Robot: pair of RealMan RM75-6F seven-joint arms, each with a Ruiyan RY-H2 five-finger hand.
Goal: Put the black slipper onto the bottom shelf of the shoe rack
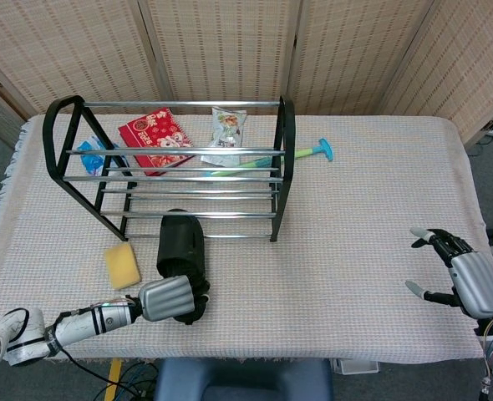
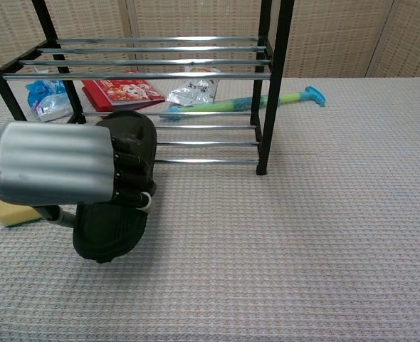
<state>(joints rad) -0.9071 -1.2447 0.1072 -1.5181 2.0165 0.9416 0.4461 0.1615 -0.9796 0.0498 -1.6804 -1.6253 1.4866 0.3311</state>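
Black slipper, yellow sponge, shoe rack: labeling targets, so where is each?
black slipper point(image 1: 178, 244): head view, upper strap.
yellow sponge point(image 1: 123, 266): head view, top face.
shoe rack point(image 2: 265, 107): chest view, right black post.
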